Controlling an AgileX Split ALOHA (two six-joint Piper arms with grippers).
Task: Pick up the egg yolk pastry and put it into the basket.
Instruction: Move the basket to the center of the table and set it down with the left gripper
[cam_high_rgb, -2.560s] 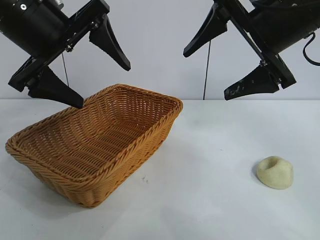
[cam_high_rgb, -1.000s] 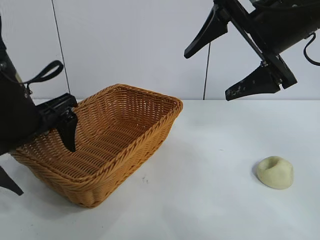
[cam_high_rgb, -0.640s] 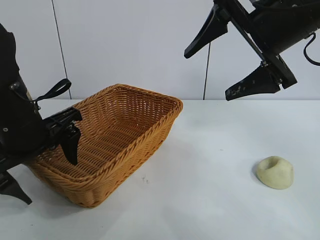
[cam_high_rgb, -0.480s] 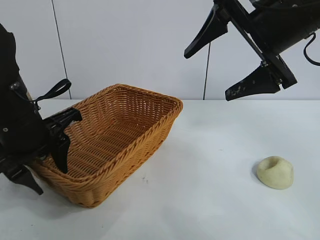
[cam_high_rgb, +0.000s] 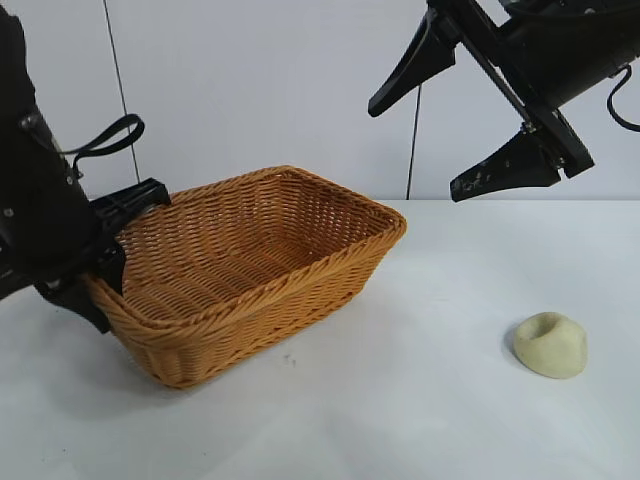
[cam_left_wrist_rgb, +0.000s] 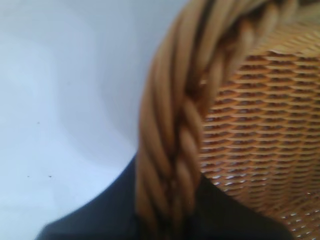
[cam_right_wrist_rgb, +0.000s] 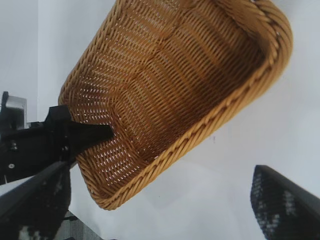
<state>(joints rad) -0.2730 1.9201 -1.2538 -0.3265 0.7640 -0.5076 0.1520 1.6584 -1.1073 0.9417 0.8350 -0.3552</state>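
Pastry (cam_high_rgb: 549, 344) lies well apart from left hand (cam_high_rgb: 100, 275).

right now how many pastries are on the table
1: the egg yolk pastry lies on the white table, out to the right of the basket and apart from it. None shows inside the basket.

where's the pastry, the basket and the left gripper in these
egg yolk pastry (cam_high_rgb: 550, 345), exterior view, on its dented dome.
basket (cam_high_rgb: 300, 275), exterior view, on the near braided rim.
left gripper (cam_high_rgb: 100, 275), exterior view, at the fingertips clamped on the basket's rim.
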